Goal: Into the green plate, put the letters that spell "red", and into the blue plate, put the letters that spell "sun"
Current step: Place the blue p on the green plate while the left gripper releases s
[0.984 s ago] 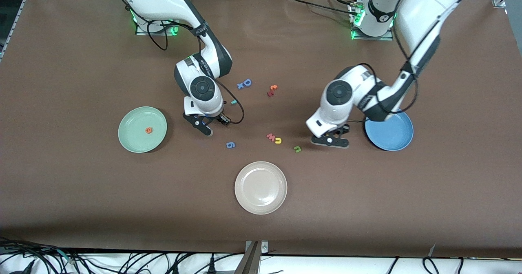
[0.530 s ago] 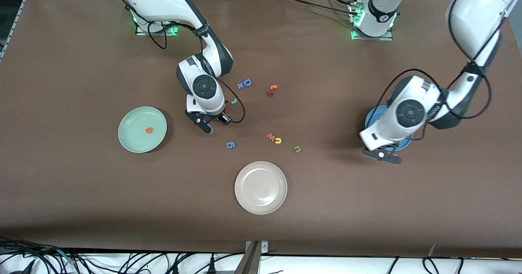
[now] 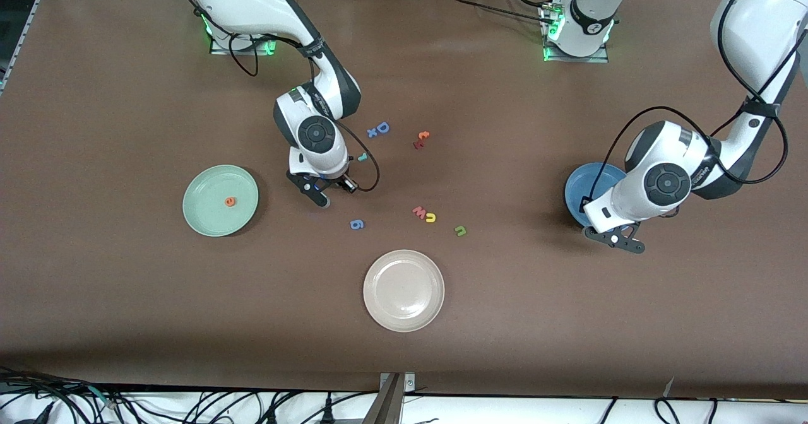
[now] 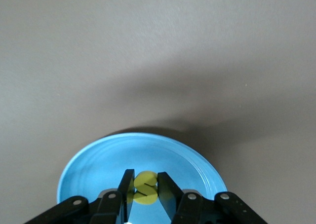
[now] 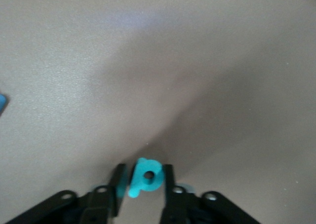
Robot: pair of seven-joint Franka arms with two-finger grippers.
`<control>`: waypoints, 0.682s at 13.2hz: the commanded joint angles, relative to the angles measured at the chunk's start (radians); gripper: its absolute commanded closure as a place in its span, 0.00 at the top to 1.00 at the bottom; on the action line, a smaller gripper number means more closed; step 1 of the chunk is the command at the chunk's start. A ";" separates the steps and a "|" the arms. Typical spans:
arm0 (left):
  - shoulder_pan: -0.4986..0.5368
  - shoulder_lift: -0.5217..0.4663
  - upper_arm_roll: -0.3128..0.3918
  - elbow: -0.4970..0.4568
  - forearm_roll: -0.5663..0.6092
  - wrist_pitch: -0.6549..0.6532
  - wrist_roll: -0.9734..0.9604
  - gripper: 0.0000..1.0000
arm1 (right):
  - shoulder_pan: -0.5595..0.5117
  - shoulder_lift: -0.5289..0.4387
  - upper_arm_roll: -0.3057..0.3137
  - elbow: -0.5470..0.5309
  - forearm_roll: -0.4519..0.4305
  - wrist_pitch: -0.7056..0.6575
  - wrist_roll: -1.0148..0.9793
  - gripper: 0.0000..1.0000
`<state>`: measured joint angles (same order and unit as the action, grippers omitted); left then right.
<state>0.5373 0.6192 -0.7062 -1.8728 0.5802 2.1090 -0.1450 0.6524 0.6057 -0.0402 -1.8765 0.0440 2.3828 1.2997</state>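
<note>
From the front, the left hand (image 3: pixel 614 238) is hovering over the blue plate (image 3: pixel 577 187). Its wrist view shows it pinching the yellow "s" (image 4: pixel 145 188); release low (avoid bouncing). The right hand (image 5: pixel 141 182) is closing around the teal "d" (image 5: pixel 145 176) at the desk (image 5: pixel 158 61); lift straight.

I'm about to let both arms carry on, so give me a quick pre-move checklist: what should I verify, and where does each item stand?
1. Left gripper shut on the yellow s: ok.
2. It is over the blue plate: ok.
3. Right gripper shut on the teal d: not ok.
4. Teal d lifted off the table: cannot tell.
5. Orange e in the green plate: ok.
6. Teal r, yellow arch and olive arch plated: not ok.
</note>
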 commanded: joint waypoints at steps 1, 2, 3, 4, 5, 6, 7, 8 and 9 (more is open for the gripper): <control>0.018 0.026 -0.012 -0.011 -0.026 -0.012 0.015 0.22 | 0.004 0.002 0.000 -0.010 0.014 0.007 -0.005 0.17; 0.018 0.030 -0.009 -0.011 -0.026 -0.012 0.015 0.26 | 0.004 0.002 0.000 -0.007 0.013 0.006 -0.008 0.16; 0.021 0.030 -0.009 -0.011 -0.026 -0.012 0.013 0.35 | 0.004 0.002 0.000 -0.004 0.013 0.003 -0.019 0.16; 0.021 0.034 -0.007 -0.009 -0.026 -0.012 0.010 0.53 | 0.003 -0.004 0.000 0.000 0.013 -0.002 -0.035 0.16; 0.023 0.037 -0.009 -0.009 -0.026 -0.012 0.004 0.70 | 0.003 -0.010 -0.001 0.010 0.013 -0.005 -0.048 0.16; 0.021 0.036 -0.007 -0.008 -0.026 -0.012 0.004 0.73 | 0.003 -0.023 -0.003 0.013 0.010 -0.022 -0.072 0.16; 0.021 0.033 -0.009 -0.003 -0.028 -0.012 0.001 0.73 | 0.001 -0.032 -0.010 0.016 0.008 -0.048 -0.124 0.16; 0.018 0.028 -0.016 0.001 -0.045 -0.017 -0.008 0.73 | -0.007 -0.049 -0.029 0.016 0.008 -0.080 -0.191 0.16; 0.009 0.022 -0.024 0.012 -0.084 -0.035 -0.013 0.74 | -0.007 -0.070 -0.064 0.017 0.010 -0.120 -0.262 0.16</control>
<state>0.5501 0.6560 -0.7098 -1.8792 0.5517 2.1074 -0.1512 0.6519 0.5851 -0.0609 -1.8564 0.0436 2.3331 1.1548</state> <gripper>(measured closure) 0.264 0.727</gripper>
